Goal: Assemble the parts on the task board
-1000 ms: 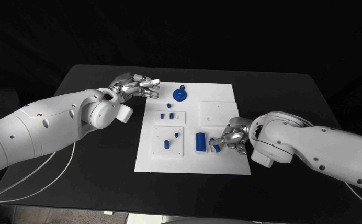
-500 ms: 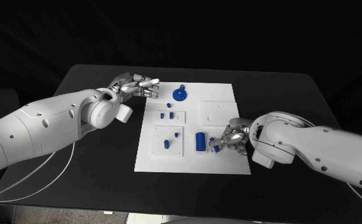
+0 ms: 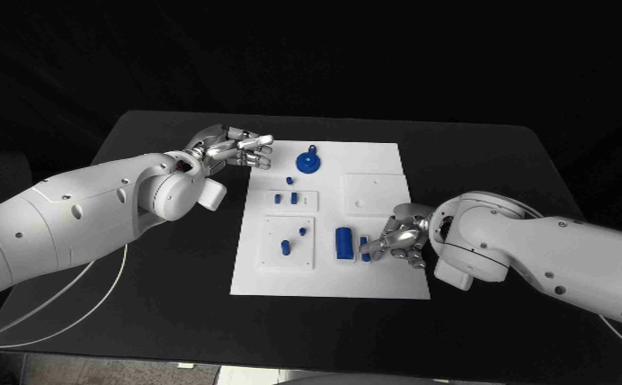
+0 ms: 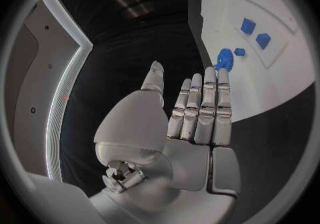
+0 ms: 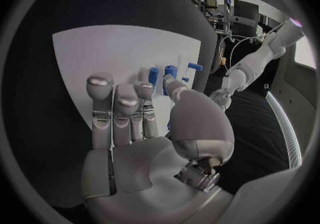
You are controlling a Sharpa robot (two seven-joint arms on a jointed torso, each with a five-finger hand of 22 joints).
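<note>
Blue plastic parts sit scattered over the white rectangular task board (image 3: 376,277) in the middle of your black table (image 3: 493,160). Working outward: there's a tall blue block (image 3: 343,243) standing in the lower half of the board, with a smaller blue piece (image 3: 364,245) just beside it on the right-arm side. Your right hand (image 3: 404,239) is right there next to that small piece, fingertips close to it, but you can't tell from these views whether it's pinching it or only touching, so the grip is a question mark. To the other side of the block there's a raised square plate with two little blue pegs (image 3: 287,246), and above that a pair of small blue studs (image 3: 288,196). Near the far edge lies a round blue disc with a tab (image 3: 308,162). Your left hand (image 3: 235,148) hovers just off the board's far corner, fingers straight and apart, holding nothing.
</note>
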